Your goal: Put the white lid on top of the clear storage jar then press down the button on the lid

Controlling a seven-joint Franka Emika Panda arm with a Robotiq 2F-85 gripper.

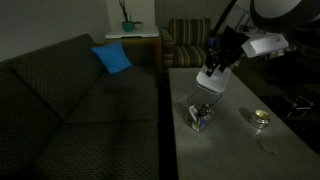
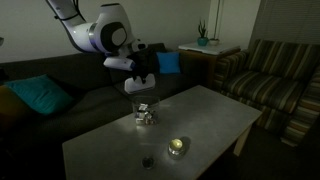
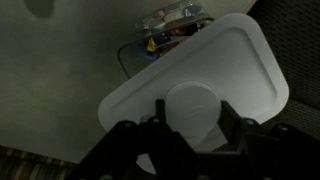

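My gripper [image 3: 192, 118] is shut on the round button [image 3: 190, 105] of the white lid [image 3: 215, 65], a flat rounded square that fills much of the wrist view. Beyond the lid's far edge the clear storage jar [image 3: 160, 42] shows, partly hidden, with bluish and white items inside. In both exterior views the gripper [image 1: 213, 74] [image 2: 140, 76] hangs over the table with the lid [image 1: 211, 86] [image 2: 139, 89] under it. The jar [image 1: 200, 116] [image 2: 146, 115] stands on the table below, apart from the lid.
A small round shiny tin [image 1: 261, 118] [image 2: 177, 146] sits on the grey table [image 1: 235, 145] [image 2: 215, 115] near the jar. A dark sofa [image 1: 70, 110] with a blue cushion [image 1: 112, 58] runs along one side. A striped armchair [image 2: 270, 80] stands past the table's end.
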